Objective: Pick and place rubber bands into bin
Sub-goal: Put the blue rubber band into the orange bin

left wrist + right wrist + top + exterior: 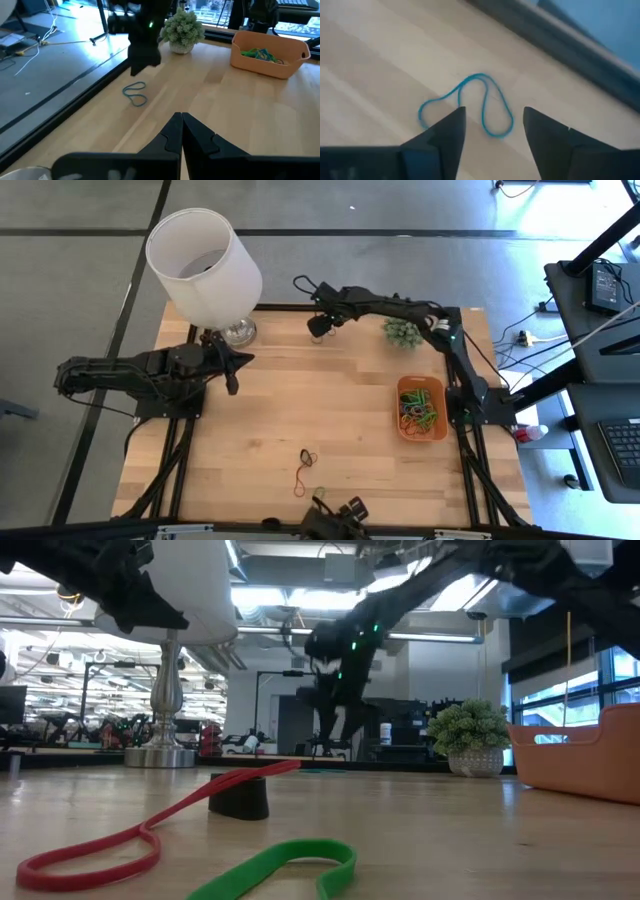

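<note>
A blue rubber band [470, 102] lies flat on the wood close to the table's far edge, also seen in the left wrist view [135, 94]. My right gripper [494, 112] hovers over it, open and pointing steeply down, one finger on each side of the loop [318, 328]. The orange bin [421, 408] sits near the right edge with several coloured rubber bands inside. A dark band [308, 458] and a red band [300, 480] lie near the front edge; the low view also shows a green band [290, 865]. My left gripper [181, 120] is shut and holds nothing, above the table's left part [240, 365].
A white-shaded lamp [205, 265] stands at the far left corner, its metal foot [238, 332] on the table. A small potted plant [402, 332] stands at the far edge, to the right of my right gripper. Bare wood lies between the bin and the left arm.
</note>
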You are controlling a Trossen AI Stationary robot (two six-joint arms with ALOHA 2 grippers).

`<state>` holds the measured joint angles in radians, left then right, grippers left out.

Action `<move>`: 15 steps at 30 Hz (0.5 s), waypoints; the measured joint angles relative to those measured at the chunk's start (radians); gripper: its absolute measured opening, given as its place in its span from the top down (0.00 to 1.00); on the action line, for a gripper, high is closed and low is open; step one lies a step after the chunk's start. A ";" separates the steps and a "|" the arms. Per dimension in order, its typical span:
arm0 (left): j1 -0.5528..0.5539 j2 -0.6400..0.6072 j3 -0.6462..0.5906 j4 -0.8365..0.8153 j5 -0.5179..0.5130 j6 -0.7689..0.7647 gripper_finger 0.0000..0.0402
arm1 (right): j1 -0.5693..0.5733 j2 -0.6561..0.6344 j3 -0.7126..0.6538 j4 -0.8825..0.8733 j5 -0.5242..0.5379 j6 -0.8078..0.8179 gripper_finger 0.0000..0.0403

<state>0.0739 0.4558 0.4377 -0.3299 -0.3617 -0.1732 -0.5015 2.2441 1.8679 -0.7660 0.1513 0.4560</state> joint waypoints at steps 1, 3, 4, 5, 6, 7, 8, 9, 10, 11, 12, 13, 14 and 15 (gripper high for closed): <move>0.003 -0.004 0.000 -0.005 0.001 -0.003 1.00 | -0.008 0.022 0.007 0.000 -0.015 0.013 0.48; 0.008 -0.014 0.000 -0.015 0.000 -0.010 1.00 | -0.019 0.059 0.013 -0.001 -0.027 0.036 0.46; 0.010 -0.020 0.000 -0.022 0.000 -0.014 1.00 | -0.024 0.071 0.013 -0.006 -0.040 0.038 0.44; 0.012 -0.029 0.000 -0.030 0.000 -0.017 1.00 | -0.029 0.074 0.013 -0.008 -0.073 0.038 0.43; 0.014 -0.033 0.000 -0.036 -0.001 -0.023 1.00 | -0.032 0.074 0.013 -0.001 -0.083 0.039 0.43; 0.016 -0.039 0.000 -0.042 -0.003 -0.027 1.00 | -0.033 0.071 0.017 0.010 -0.083 0.040 0.43; 0.020 -0.045 0.000 -0.047 -0.005 -0.027 1.00 | -0.033 0.068 0.019 0.017 -0.087 0.048 0.43; 0.022 -0.050 0.000 -0.050 -0.005 -0.027 1.00 | -0.035 0.066 0.020 0.015 -0.102 0.067 0.43; 0.025 -0.052 0.000 -0.051 -0.005 -0.026 1.00 | -0.039 0.066 0.020 0.004 -0.136 0.083 0.43; 0.028 -0.055 0.000 -0.052 -0.005 -0.026 1.00 | -0.043 0.068 0.019 -0.011 -0.176 0.090 0.44; 0.030 -0.056 0.000 -0.052 -0.004 -0.026 1.00 | -0.047 0.076 0.018 -0.023 -0.206 0.089 0.45; 0.032 -0.057 0.000 -0.052 -0.004 -0.026 1.00 | -0.050 0.083 0.018 -0.026 -0.227 0.080 0.47; 0.034 -0.061 0.000 -0.054 -0.001 -0.026 1.00 | -0.054 0.087 0.017 -0.026 -0.251 0.065 0.48; 0.036 -0.063 0.000 -0.055 0.000 -0.026 1.00 | -0.057 0.088 0.016 -0.028 -0.271 0.063 0.50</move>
<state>0.1095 0.3931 0.4377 -0.3848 -0.3621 -0.1995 -0.5590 2.3322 1.8839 -0.7940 -0.1193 0.5187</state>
